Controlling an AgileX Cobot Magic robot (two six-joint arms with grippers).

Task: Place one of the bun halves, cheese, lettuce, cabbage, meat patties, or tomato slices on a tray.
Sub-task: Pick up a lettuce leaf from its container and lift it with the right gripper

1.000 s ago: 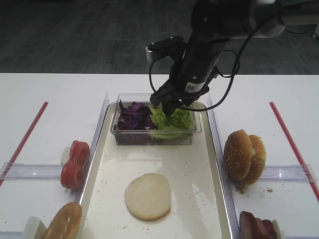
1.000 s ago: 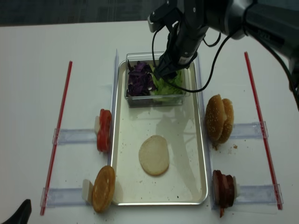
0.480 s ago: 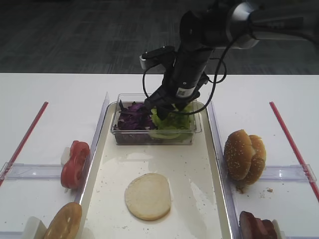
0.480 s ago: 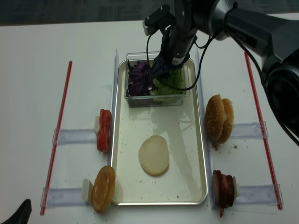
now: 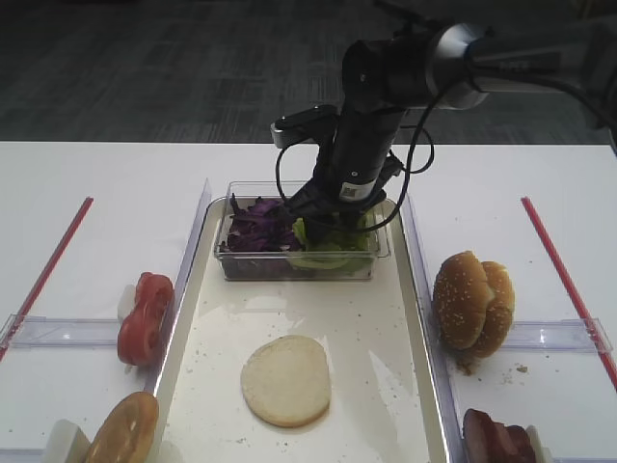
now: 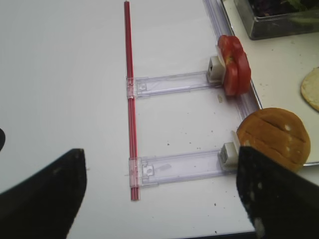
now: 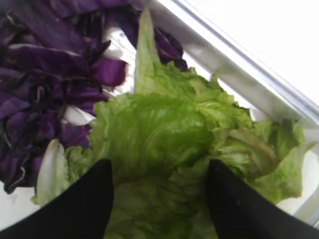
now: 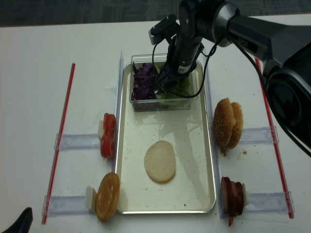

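My right gripper (image 5: pixel 322 216) reaches down into the clear tub (image 5: pixel 299 266) at the far end of the tray (image 5: pixel 386 328). It is open, its black fingers (image 7: pixel 84 204) straddling the ruffled green lettuce (image 7: pixel 159 124), which fills the gap between them. Purple cabbage (image 7: pixel 45 74) lies just left of it. A flat pale bun half (image 5: pixel 285 379) rests on the tray. Tomato slices (image 5: pixel 145 316) and a golden bun half (image 5: pixel 123 431) stand left of the tray. Sesame bun halves (image 5: pixel 472 301) and meat patties (image 5: pixel 496 439) stand on the right. My left gripper (image 6: pixel 159 152) hovers open over bare table.
Clear plastic rails (image 6: pixel 174 167) hold the food stacks on both sides of the tray. Red strips (image 5: pixel 50 265) (image 5: pixel 567 280) run along the table's outer left and right. The right arm's cable loops above the tub.
The right arm has swung a little to the left and settled lower over the lettuce in the tub. Its jaws keep the same spread. Nothing else has moved.
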